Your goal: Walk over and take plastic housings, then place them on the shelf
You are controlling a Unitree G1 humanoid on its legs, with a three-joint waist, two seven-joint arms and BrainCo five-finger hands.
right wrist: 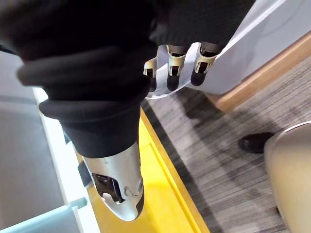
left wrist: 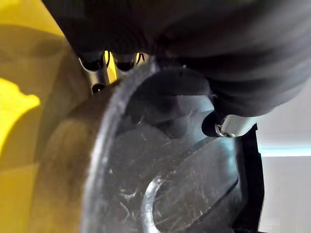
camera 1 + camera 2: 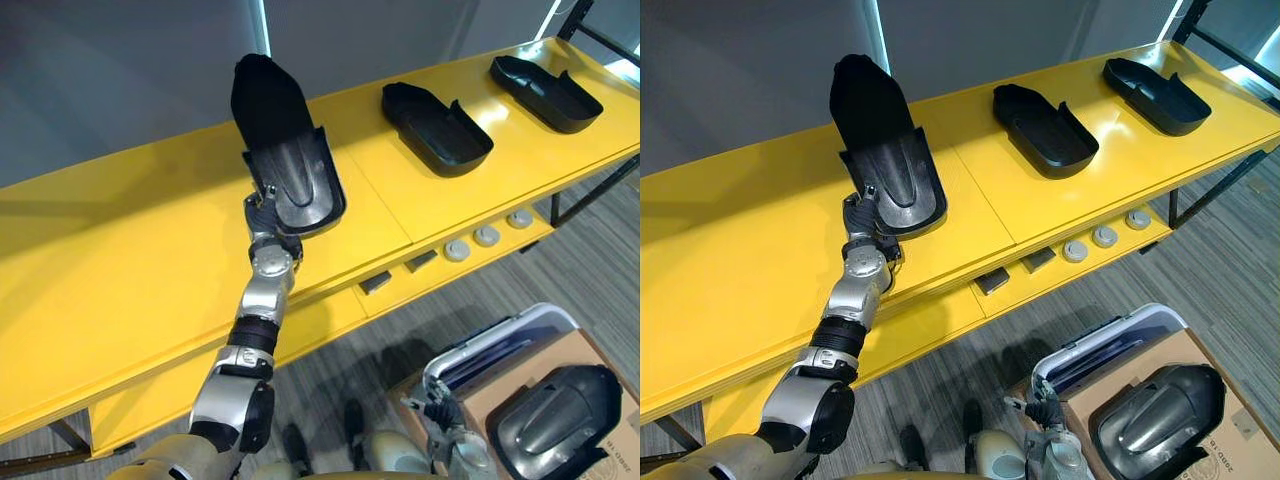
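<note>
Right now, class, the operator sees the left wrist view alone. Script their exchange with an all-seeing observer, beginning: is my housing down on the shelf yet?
Observer: Not flat: the held housing stands tilted over the yellow shelf, far end raised.
Operator: Is the shelf crowded?
Observer: The middle housing and end housing lie on it, to your right.
Operator: Any more to fetch?
Observer: A boxed housing waits in the cardboard box.
</note>
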